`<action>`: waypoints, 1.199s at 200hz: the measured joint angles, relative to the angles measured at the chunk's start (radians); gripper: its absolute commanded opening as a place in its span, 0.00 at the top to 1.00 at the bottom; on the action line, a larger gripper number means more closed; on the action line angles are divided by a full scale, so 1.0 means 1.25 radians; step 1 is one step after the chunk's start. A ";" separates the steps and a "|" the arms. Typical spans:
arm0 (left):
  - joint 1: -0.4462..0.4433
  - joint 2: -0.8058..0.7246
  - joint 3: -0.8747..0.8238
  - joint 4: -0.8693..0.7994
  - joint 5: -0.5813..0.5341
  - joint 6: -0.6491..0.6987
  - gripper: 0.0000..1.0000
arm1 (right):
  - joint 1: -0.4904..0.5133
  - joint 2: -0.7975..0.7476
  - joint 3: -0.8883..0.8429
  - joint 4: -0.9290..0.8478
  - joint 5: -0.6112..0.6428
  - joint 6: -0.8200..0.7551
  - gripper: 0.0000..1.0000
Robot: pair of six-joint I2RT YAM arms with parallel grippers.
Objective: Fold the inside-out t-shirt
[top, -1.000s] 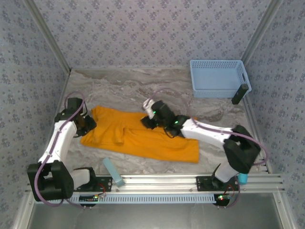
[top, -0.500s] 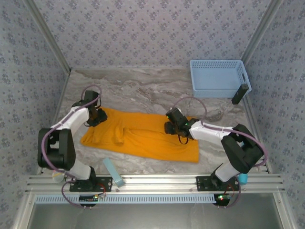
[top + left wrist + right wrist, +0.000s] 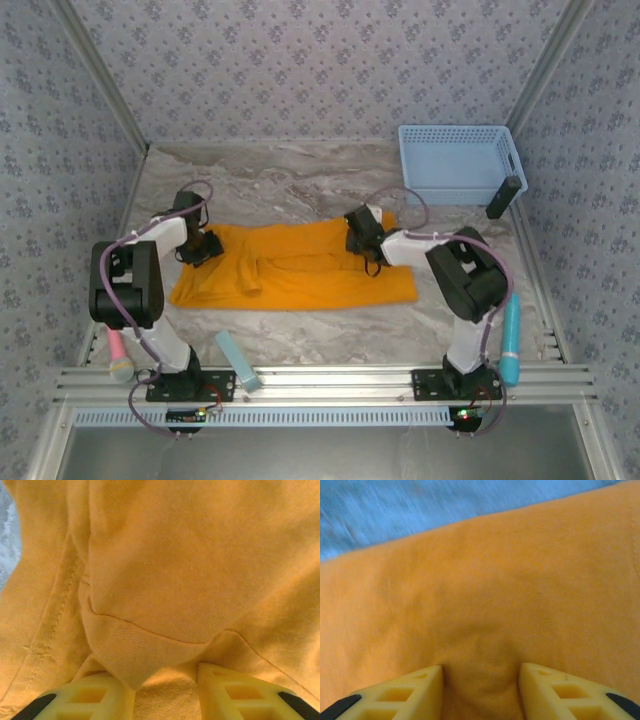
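The inside-out t-shirt (image 3: 300, 282) is spread on the marbled worktop (image 3: 270, 185), stretched crosswise between the two arms, with a short ridge of gathered cloth left of its middle. The left gripper (image 3: 203, 247) is set down at the shirt's far left corner, and the right gripper (image 3: 358, 237) is set on the far edge toward the right end. In the left wrist view a pointed fold of the orange cloth is seen lying between the yellow fingers (image 3: 107, 692), its tip resting against the left one. The jaws are held some way apart there, and it cannot be told whether the fold is gripped or merely lies between them. A stitched hem is seen running down the left side of that view. In the right wrist view the cloth is drawn into a pucker between the yellow fingers (image 3: 555, 687), with creases running into the gap, so these jaws are taken to be pinching the shirt, partly closed on the gathered cloth. A light blue basket (image 3: 455, 162) is placed in the far right corner, close to the shirt, with a dark stick (image 3: 503, 197) beside its near right corner. A pale blue block (image 3: 237, 360) is lying near the front rail, a pink object (image 3: 118, 352) beside the left arm's base, and a blue cylinder (image 3: 512, 335) beside the right arm.
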 measured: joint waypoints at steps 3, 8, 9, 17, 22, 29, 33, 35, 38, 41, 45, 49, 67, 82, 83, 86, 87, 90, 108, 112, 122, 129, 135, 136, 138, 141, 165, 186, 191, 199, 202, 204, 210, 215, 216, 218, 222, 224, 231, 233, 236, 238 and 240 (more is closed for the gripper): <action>0.003 -0.002 0.000 -0.002 0.001 0.000 0.61 | -0.003 0.016 0.018 0.005 -0.005 -0.005 0.53; 0.008 -0.003 -0.001 -0.005 0.004 0.000 0.61 | -0.008 0.040 0.052 0.010 -0.013 -0.013 0.52; 0.009 -0.004 -0.001 -0.006 0.003 0.000 0.61 | -0.009 0.049 0.063 0.010 -0.016 -0.015 0.52; 0.014 -0.009 -0.002 -0.017 0.005 0.003 0.60 | -0.014 0.089 0.124 0.003 -0.031 -0.027 0.50; 0.016 -0.013 -0.001 -0.027 0.005 0.005 0.59 | -0.017 0.113 0.164 -0.003 -0.042 -0.034 0.49; 0.019 -0.021 -0.001 -0.042 0.005 0.011 0.59 | -0.020 0.143 0.218 -0.021 -0.058 -0.039 0.47; 0.019 -0.025 0.000 -0.055 0.004 0.013 0.58 | -0.020 0.157 0.245 -0.032 -0.063 -0.044 0.46; 0.019 -0.027 0.001 -0.060 0.004 0.016 0.59 | -0.020 0.161 0.257 -0.039 -0.065 -0.042 0.46; 0.019 -0.031 0.004 -0.074 0.002 0.021 0.58 | -0.020 0.166 0.271 -0.050 -0.066 -0.042 0.46; 0.017 -0.033 0.008 -0.085 0.002 0.022 0.58 | -0.020 0.169 0.284 -0.061 -0.068 -0.043 0.46; 0.013 -0.037 0.014 -0.105 -0.002 0.029 0.58 | -0.021 0.169 0.299 -0.082 -0.068 -0.037 0.46; 0.010 -0.041 0.022 -0.123 -0.007 0.031 0.58 | -0.021 0.168 0.311 -0.103 -0.069 -0.034 0.46; -0.024 -0.062 0.065 -0.192 -0.048 0.052 0.57 | -0.022 0.138 0.349 -0.194 -0.061 0.011 0.46; -0.067 -0.083 0.094 -0.230 -0.088 0.066 0.56 | -0.022 0.082 0.340 -0.264 -0.046 0.071 0.40; -0.069 -0.084 0.096 -0.232 -0.090 0.066 0.56 | -0.022 0.078 0.339 -0.268 -0.045 0.076 0.39; -0.077 -0.088 0.100 -0.238 -0.099 0.067 0.56 | -0.022 0.063 0.332 -0.281 -0.042 0.091 0.38; -0.081 -0.090 0.102 -0.241 -0.103 0.068 0.56 | -0.022 0.059 0.331 -0.284 -0.042 0.093 0.38; -0.089 -0.093 0.107 -0.246 -0.111 0.070 0.56 | -0.022 0.044 0.323 -0.295 -0.040 0.113 0.38; -0.133 -0.102 0.126 -0.268 -0.159 0.087 0.54 | -0.019 -0.029 0.291 -0.386 -0.021 0.211 0.36; -0.142 -0.100 0.130 -0.272 -0.172 0.094 0.54 | -0.018 -0.037 0.287 -0.402 -0.017 0.232 0.36; -0.160 -0.091 0.138 -0.276 -0.192 0.107 0.54 | -0.015 -0.050 0.276 -0.438 -0.013 0.276 0.35; -0.170 -0.077 0.146 -0.280 -0.200 0.114 0.55 | -0.013 -0.051 0.267 -0.455 -0.011 0.305 0.35; -0.177 -0.060 0.153 -0.278 -0.201 0.116 0.56 | -0.011 -0.049 0.256 -0.464 -0.011 0.327 0.35; -0.177 -0.057 0.153 -0.277 -0.201 0.117 0.56 | -0.011 -0.048 0.253 -0.466 -0.011 0.334 0.35; -0.179 -0.049 0.154 -0.274 -0.200 0.116 0.56 | -0.010 -0.047 0.251 -0.468 -0.011 0.339 0.35; -0.181 -0.041 0.156 -0.270 -0.199 0.118 0.56 | -0.009 -0.045 0.245 -0.475 -0.010 0.350 0.36; -0.182 0.027 0.153 -0.240 -0.182 0.119 0.56 | -0.007 0.006 0.238 -0.486 -0.019 0.397 0.38; -0.182 0.056 0.143 -0.234 -0.175 0.119 0.56 | -0.020 0.074 0.249 -0.440 -0.042 0.405 0.44; -0.182 0.059 0.143 -0.236 -0.171 0.119 0.56 | -0.025 0.088 0.254 -0.431 -0.038 0.403 0.46; -0.182 0.062 0.143 -0.240 -0.161 0.116 0.56 | -0.035 0.095 0.266 -0.416 -0.040 0.399 0.48; -0.182 0.063 0.144 -0.243 -0.156 0.115 0.56 | -0.040 0.096 0.270 -0.405 -0.043 0.399 0.48; -0.182 0.063 0.143 -0.244 -0.153 0.113 0.56 | -0.043 0.097 0.274 -0.396 -0.046 0.397 0.49; -0.182 0.063 0.143 -0.250 -0.138 0.109 0.55 | -0.054 0.108 0.289 -0.373 -0.052 0.391 0.50; -0.182 0.063 0.143 -0.253 -0.120 0.104 0.56 | -0.064 0.126 0.306 -0.355 -0.060 0.382 0.50; -0.182 0.063 0.143 -0.253 -0.118 0.103 0.56 | -0.067 0.130 0.312 -0.350 -0.060 0.382 0.50; -0.182 0.063 0.143 -0.253 -0.109 0.103 0.55 | -0.070 0.136 0.317 -0.346 -0.061 0.380 0.50; -0.182 0.063 0.142 -0.253 -0.096 0.100 0.55 | -0.078 0.155 0.338 -0.338 -0.065 0.372 0.50; -0.182 0.063 0.141 -0.253 -0.090 0.098 0.55 | -0.082 0.164 0.348 -0.332 -0.064 0.370 0.50; -0.182 0.061 0.136 -0.249 -0.066 0.095 0.55 | -0.096 0.191 0.387 -0.316 -0.070 0.356 0.50; -0.182 0.060 0.133 -0.248 -0.059 0.092 0.55 | -0.098 0.198 0.396 -0.312 -0.072 0.351 0.50; -0.183 0.060 0.131 -0.248 -0.052 0.091 0.55 | -0.104 0.211 0.418 -0.306 -0.075 0.343 0.50; -0.183 0.059 0.129 -0.249 -0.047 0.089 0.55 | -0.107 0.221 0.432 -0.299 -0.076 0.337 0.50; -0.184 0.059 0.128 -0.250 -0.041 0.088 0.55 | -0.109 0.231 0.445 -0.295 -0.081 0.331 0.49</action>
